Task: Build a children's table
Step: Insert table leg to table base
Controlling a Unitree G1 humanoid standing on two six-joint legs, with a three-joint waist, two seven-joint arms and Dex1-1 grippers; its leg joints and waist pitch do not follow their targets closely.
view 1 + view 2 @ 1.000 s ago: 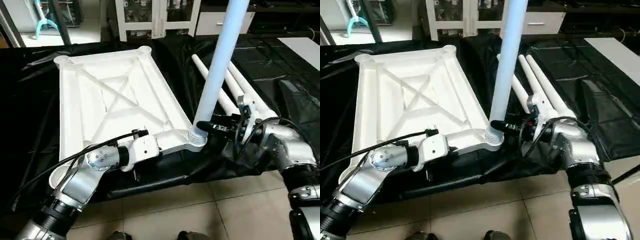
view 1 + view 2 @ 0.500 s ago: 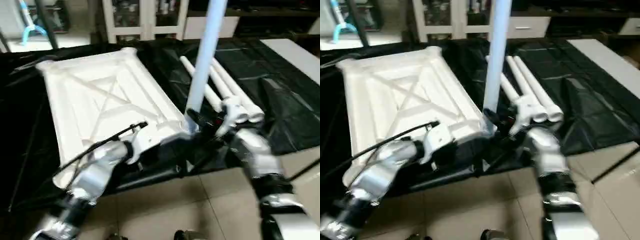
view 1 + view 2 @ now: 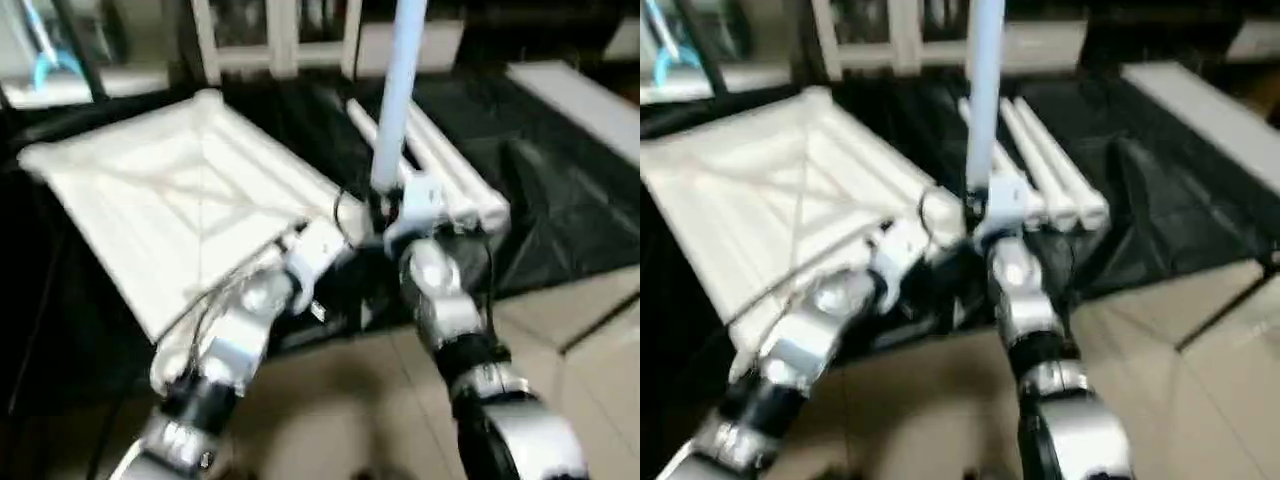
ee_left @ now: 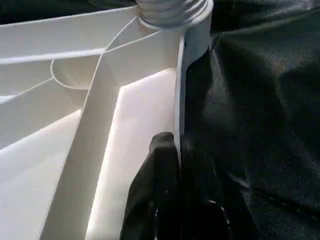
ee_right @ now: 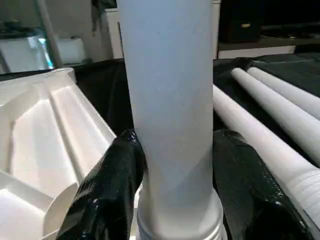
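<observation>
Black sheet (image 3: 560, 190) — tabletop (image 3: 150, 220), upright leg (image 5: 170, 110) socketed

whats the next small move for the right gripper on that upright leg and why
Probably keep the right gripper closed around the upright leg and twist it further into the corner socket. The leg stands in the tabletop corner with ribbed threads visible at its base, so it may not be fully seated. The left gripper is pinching the tabletop's edge, steadying it. Three legs lie beside it.

Head views are smeared with blur, the upright leg (image 3: 398, 90) runs off the top edge, its socket hidden behind the wrists.
</observation>
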